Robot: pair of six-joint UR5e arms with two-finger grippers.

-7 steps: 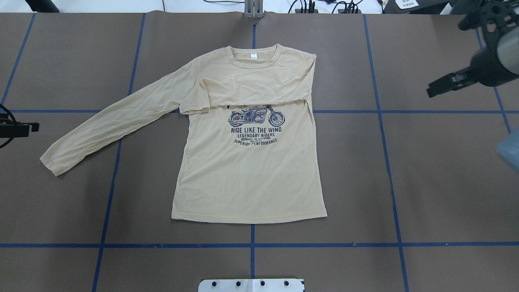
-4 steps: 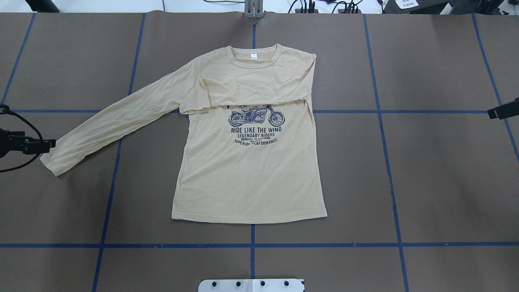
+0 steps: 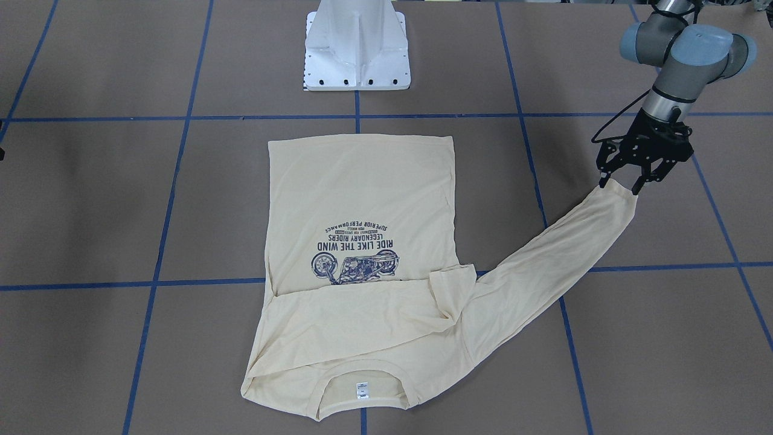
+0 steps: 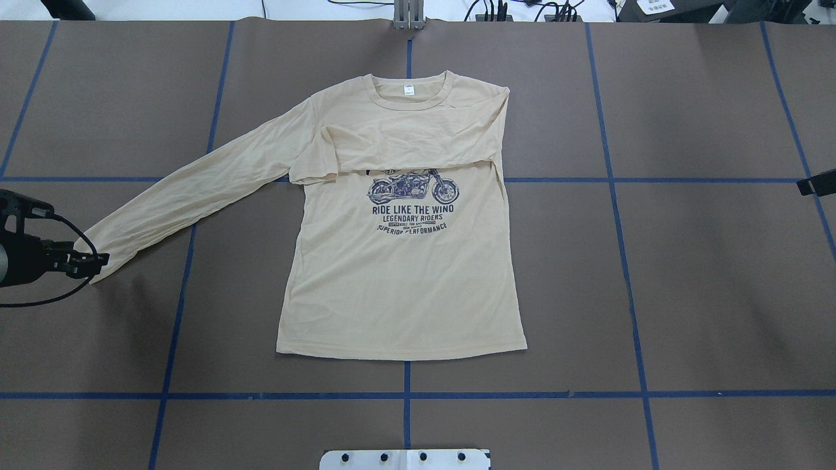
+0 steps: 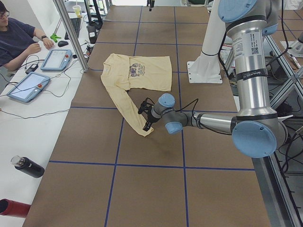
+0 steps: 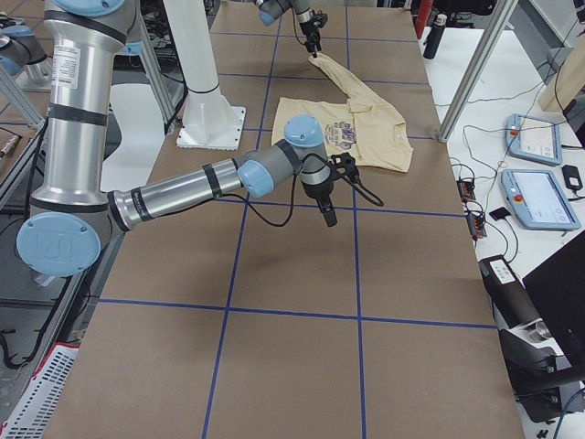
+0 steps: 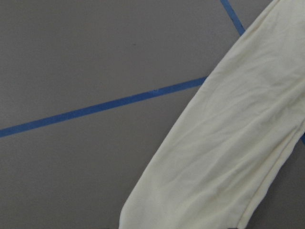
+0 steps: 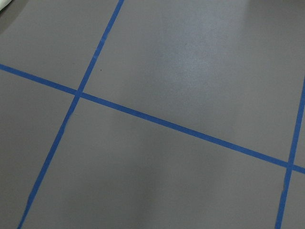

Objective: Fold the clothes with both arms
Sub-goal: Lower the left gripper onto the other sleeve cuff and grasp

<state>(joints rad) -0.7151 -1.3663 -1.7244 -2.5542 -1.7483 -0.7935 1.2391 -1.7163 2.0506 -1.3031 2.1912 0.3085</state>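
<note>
Sleeve folding is the step in hand. The pale cream long-sleeved T-shirt (image 4: 398, 274) lies flat in the middle of the table (image 4: 686, 294), its navy motorcycle print (image 4: 411, 202) up, collar on the far side and hem towards the robot. Its right sleeve (image 4: 405, 147) is already folded across the chest and covers the top edge of the print. Its left sleeve (image 4: 196, 189) lies stretched out to the left, slanting back towards the robot, so 1 of 2 sleeves is done.

The left gripper (image 3: 619, 184) is coming down at that sleeve's cuff (image 3: 616, 196). Its 2 fingers stand apart still a little above the cuff's end, and no cloth looks pinched yet. The left wrist view shows the sleeve end lying smooth on the brown surface. The right gripper (image 4: 816, 185) shows only as a sliver at the far right edge of the overhead view, well apart from the shirt, and I cannot tell whether its fingers are spread or closed.

Next, I judge, the left fingers must close on both layers of the cuff, lift it just free of the table and carry it right, across the chest, to lie over the folded sleeve. The thin fabric will likely sag and drag, so a shallow pinch could slip.

Blue tape lines (image 4: 405, 395) grid the table, and the white pedestal base (image 3: 357, 54) stands at its near edge.
</note>
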